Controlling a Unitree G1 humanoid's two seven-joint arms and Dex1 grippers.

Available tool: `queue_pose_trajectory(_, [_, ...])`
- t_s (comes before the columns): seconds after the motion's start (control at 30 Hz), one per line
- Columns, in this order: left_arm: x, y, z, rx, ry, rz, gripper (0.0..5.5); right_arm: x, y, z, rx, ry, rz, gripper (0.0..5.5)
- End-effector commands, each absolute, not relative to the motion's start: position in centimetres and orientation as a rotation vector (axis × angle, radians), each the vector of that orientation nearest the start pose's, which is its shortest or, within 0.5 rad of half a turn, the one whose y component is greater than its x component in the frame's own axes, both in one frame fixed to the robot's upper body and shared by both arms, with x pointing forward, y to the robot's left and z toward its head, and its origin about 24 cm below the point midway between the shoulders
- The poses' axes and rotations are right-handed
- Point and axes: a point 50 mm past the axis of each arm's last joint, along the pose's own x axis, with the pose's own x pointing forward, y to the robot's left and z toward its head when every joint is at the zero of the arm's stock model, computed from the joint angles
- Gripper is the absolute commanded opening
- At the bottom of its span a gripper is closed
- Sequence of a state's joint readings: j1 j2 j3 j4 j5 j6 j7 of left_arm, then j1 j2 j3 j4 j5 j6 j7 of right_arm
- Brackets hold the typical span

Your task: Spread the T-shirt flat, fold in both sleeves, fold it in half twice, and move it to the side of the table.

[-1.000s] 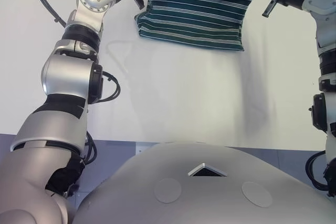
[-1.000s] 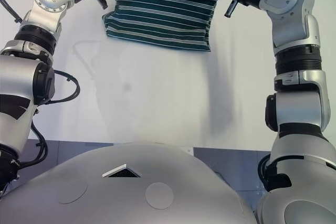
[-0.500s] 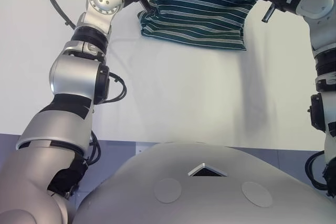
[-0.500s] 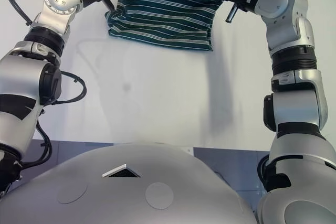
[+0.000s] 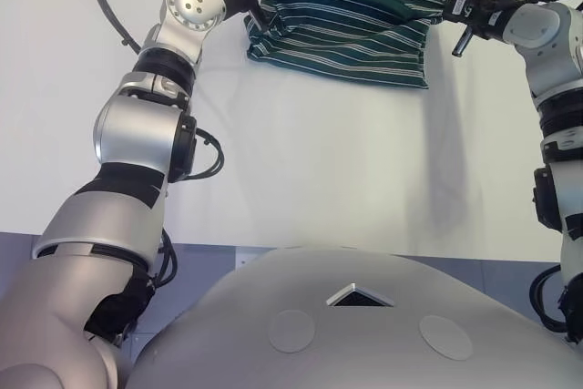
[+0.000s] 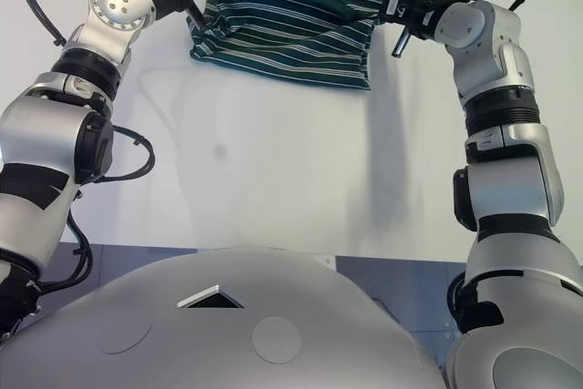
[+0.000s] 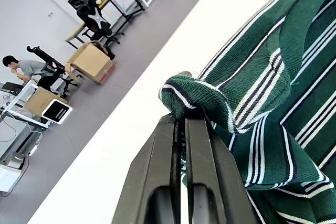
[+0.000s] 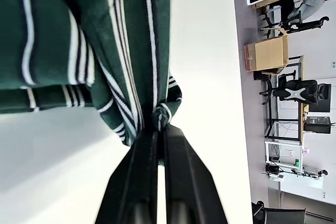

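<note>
T-shirt (image 5: 342, 29) strung between both arms at the far side of the surface (image 5: 319, 161), lower part draped on it; left fingers (image 7: 167, 150) clamped on one top corner, right fingers (image 8: 140, 171) clamped on the other, probably tensioning it to lay flat

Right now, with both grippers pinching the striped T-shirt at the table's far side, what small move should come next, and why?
Probably lower both arms together to lay it flat. The left gripper and right gripper are each shut on a bunched edge, and the T-shirt sags rumpled between them over the table.
</note>
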State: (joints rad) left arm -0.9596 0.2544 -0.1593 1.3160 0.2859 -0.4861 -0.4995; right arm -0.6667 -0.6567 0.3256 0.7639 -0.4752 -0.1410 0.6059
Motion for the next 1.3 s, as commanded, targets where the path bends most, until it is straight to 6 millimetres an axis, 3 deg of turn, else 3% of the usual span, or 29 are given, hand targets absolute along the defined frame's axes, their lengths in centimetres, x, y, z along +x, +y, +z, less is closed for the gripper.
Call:
queue_pose_trajectory(0.03, [38.4,13.1,8.1,0.69,0.084,-0.734,0.0,35.0,-24.4,7.9,-1.199,0.426,0.625,0.05])
queue_pose_trajectory(0.2, [38.4,13.4,7.9,0.704,0.1,-0.713,0.0,35.9,-23.8,7.7,-1.168,0.398,0.548,0.05])
queue_pose_trajectory(0.3, [38.4,13.5,7.9,0.668,0.106,-0.702,0.0,36.4,-23.2,7.7,-1.132,0.369,0.495,0.64])
queue_pose_trajectory(0.67, [39.7,14.2,9.8,0.235,0.085,-0.49,2.11,37.2,-23.1,8.2,-0.979,0.313,0.367,2.79])
queue_pose_trajectory(0.8, [40.4,15.8,12.3,0.035,-0.036,-0.397,2.85,37.1,-22.1,11.1,-0.755,0.138,0.456,3.62])
queue_pose_trajectory(0.9, [40.1,16.2,13.4,-0.004,-0.155,-0.428,3.52,35.7,-22.4,12.3,-0.717,0.099,0.591,4.33])
queue_pose_trajectory(0.97, [39.3,15.4,13.0,0.041,-0.203,-0.499,3.85,34.6,-22.7,12.2,-0.753,0.126,0.671,4.7])
queue_pose_trajectory(1.1, [36.4,11.3,10.3,0.283,-0.219,-0.766,4.47,32.4,-23.3,11.1,-0.837,0.223,0.78,5.37])
queue_pose_trajectory(1.2, [35.5,9.2,8.5,0.445,-0.171,-0.853,4.9,31.2,-23.6,9.9,-0.925,0.309,0.839,5.4])
queue_pose_trajectory(1.3, [34.6,8.7,5.2,0.75,-0.049,-0.932,5.38,29.6,-22.6,7.8,-1.033,0.383,0.967,5.4])
